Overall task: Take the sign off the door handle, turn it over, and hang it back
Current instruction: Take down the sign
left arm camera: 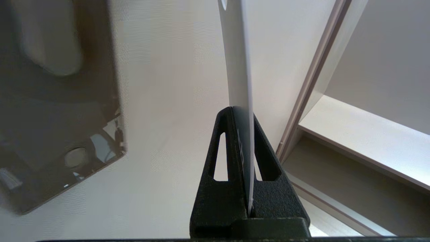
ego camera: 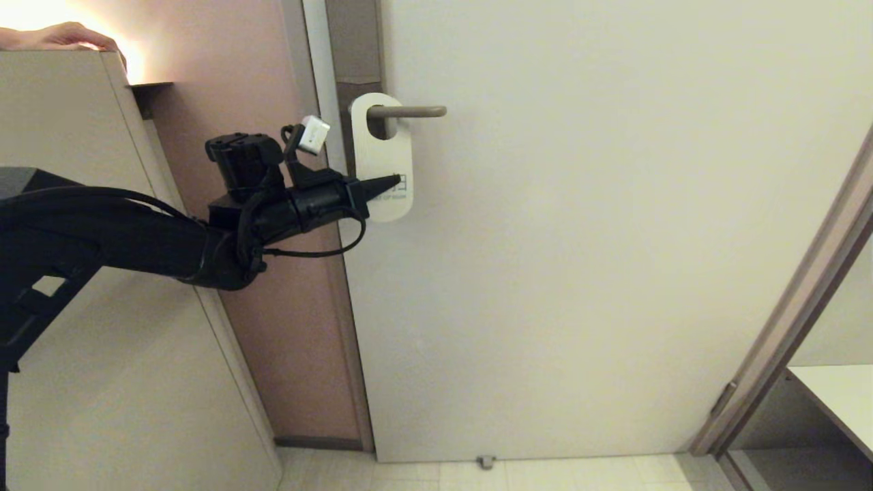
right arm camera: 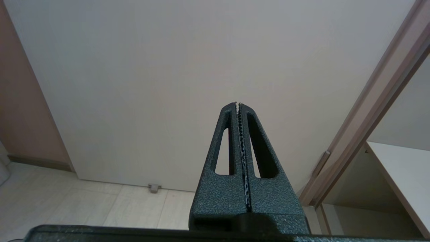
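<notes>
- The sign (ego camera: 382,160) hangs by its hole on the door handle (ego camera: 409,111), white side out, at the door's (ego camera: 580,273) left edge.
- The left gripper (ego camera: 392,183) is clamped on the sign's lower part, edge-on between its fingers (left arm camera: 225,151).
- The right gripper (right arm camera: 239,107) is closed on nothing, facing the door's lower part.
- A person's hand (ego camera: 61,35) rests on the cabinet's (ego camera: 68,136) top edge.

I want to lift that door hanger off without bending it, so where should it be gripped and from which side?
Probably the sign's lower edge, approached from the latch side, edge-on. It hangs flat against the door from the door handle, so only its thin edge fits between fingers. The left gripper is already shut on it this way; the wrist view shows the sheet pinched between its fingers.
</notes>
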Controlling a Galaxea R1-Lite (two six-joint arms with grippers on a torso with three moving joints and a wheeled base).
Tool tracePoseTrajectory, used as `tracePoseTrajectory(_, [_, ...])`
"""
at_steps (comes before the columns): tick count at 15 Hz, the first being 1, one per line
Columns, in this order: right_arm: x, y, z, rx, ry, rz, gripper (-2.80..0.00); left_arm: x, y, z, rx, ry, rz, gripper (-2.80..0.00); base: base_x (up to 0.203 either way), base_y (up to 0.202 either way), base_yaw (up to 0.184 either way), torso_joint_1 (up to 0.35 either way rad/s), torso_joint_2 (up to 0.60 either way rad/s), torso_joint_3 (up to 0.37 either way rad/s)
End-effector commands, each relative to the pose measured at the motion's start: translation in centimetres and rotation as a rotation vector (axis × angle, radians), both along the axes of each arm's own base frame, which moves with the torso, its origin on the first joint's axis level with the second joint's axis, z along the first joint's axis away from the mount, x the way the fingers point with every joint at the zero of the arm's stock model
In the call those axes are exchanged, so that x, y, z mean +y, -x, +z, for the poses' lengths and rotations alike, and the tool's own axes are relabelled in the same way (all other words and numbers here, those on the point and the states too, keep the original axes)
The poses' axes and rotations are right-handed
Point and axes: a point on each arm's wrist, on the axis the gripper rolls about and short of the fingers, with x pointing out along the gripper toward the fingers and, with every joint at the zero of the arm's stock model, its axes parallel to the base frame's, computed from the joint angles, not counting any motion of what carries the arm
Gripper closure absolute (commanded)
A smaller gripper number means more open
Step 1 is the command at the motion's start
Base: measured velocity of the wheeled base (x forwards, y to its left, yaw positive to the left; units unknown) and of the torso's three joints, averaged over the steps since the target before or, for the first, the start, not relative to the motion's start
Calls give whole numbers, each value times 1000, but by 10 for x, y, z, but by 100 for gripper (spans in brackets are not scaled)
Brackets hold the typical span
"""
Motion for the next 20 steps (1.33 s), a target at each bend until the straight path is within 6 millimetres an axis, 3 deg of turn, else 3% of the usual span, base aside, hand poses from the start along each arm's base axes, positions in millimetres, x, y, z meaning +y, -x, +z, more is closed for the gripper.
tracePoseTrajectory(1, [0,0,0,0,1,1,0,-4,-1,-3,4,0,-12,0,0,0,0,0,0,0])
tracePoseTrajectory(10, [0,0,0,0,1,1,0,-31,-2,6,-40,15,-70,0,0,0,0,0,0,0])
tracePoseTrajectory(14, [0,0,0,0,1,1,0,-33,-4,3,-32,12,-73,0,0,0,0,0,0,0])
tracePoseTrajectory(20, [0,0,0,0,1,1,0,-38,-23,-2,-39,15,-73,0,0,0,0,0,0,0])
